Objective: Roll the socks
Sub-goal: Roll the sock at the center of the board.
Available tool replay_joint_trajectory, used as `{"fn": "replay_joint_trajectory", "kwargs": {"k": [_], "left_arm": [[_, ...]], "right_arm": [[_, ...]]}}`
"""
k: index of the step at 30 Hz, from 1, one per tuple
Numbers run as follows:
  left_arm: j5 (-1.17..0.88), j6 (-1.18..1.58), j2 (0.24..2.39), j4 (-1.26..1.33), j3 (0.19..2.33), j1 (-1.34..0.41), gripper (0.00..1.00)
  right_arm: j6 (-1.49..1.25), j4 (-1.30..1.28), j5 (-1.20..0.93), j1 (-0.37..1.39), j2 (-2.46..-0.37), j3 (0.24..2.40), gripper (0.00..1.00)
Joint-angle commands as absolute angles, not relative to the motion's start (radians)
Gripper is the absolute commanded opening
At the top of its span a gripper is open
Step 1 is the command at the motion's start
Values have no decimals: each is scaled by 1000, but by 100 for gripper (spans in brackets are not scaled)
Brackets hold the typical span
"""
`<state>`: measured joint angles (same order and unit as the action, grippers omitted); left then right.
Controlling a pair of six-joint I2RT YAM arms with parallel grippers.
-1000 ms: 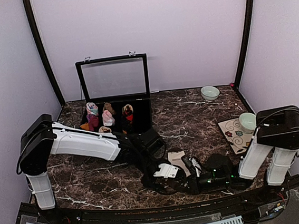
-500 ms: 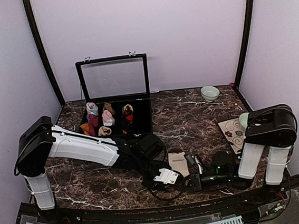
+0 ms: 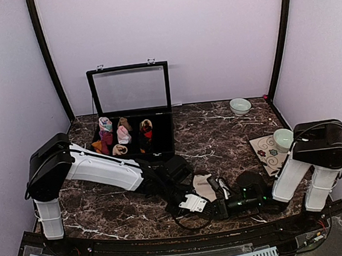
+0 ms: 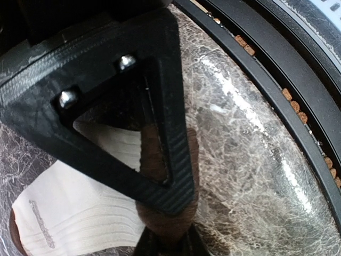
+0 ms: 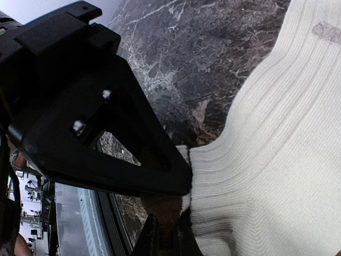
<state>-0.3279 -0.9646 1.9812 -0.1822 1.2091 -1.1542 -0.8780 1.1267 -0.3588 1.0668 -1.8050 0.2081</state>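
left arm (image 3: 102, 166) stretched low toward 4 o'clock | left tool (image 4: 168, 226) narrow, pinching the brown end of the cream sock (image 4: 80, 213) | right arm (image 3: 293, 173) folded low toward 9 o'clock | right tool (image 5: 170, 210) clamped on same sock | sock flat on worktop (image 3: 219, 129), 6 o'clock edge

Top cam: high, behind arm bases, looking down/fwd over whole table (image 3: 220, 132). L wrist cam: v. close, past left pincer (image 4: 168, 216) to table's near edge. R wrist cam: equally close behind right pincer (image 5: 170, 205). All share cream sock (image 3: 202, 184).
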Motion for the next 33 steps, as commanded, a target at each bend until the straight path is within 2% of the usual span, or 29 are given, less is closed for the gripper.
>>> {"fn": "replay_joint_trajectory", "kwargs": {"k": [1, 2, 3, 4, 5, 6, 13, 18, 22, 25, 27, 28, 31, 33], "left_arm": [[-316, -982, 2033, -239, 1226, -1161, 5], [-314, -982, 2035, -244, 1226, -1161, 4], [-314, -984, 2035, -251, 1224, -1160, 3], [-313, -985, 2037, -257, 1222, -1161, 3], [-311, -986, 2038, -261, 1221, -1161, 3], [-310, -987, 2041, -266, 1220, -1160, 2], [-313, -989, 2059, -310, 1226, -1147, 4], [-260, -1006, 2076, -357, 1233, -1142, 9], [-232, -1007, 2078, -365, 1222, -1139, 10], [-237, -1002, 2079, -369, 1230, -1136, 10], [-243, -999, 2084, -379, 1240, -1137, 11], [-244, -999, 2088, -386, 1245, -1136, 11], [-259, -1008, 2092, -422, 1255, -1128, 11], [-302, -1006, 2095, -462, 1274, -1112, 12]], "right_arm": [[-796, 565, -252, 1065, -1798, 206, 7], [-789, 544, -239, 1066, -1773, 208, 8], [-782, 519, -222, 1066, -1742, 209, 16], [-774, 496, -200, 1067, -1705, 208, 43], [-767, 460, -170, 1071, -1666, 209, 92], [-758, 425, -139, 1076, -1621, 208, 98], [-771, 257, 39, 1095, -1364, 206, 99], [-784, 51, 264, 1107, -1211, 247, 99], [-769, 1, 359, 1109, -1061, 239, 99], [-800, 65, 393, 1112, -910, 156, 99], [-917, 132, 412, 1111, -802, 74, 99], [-925, 216, 367, 1109, -736, 33, 99], [-745, 328, 232, 1109, -626, -18, 99], [-700, 222, 253, 1111, -612, 23, 99]]}}
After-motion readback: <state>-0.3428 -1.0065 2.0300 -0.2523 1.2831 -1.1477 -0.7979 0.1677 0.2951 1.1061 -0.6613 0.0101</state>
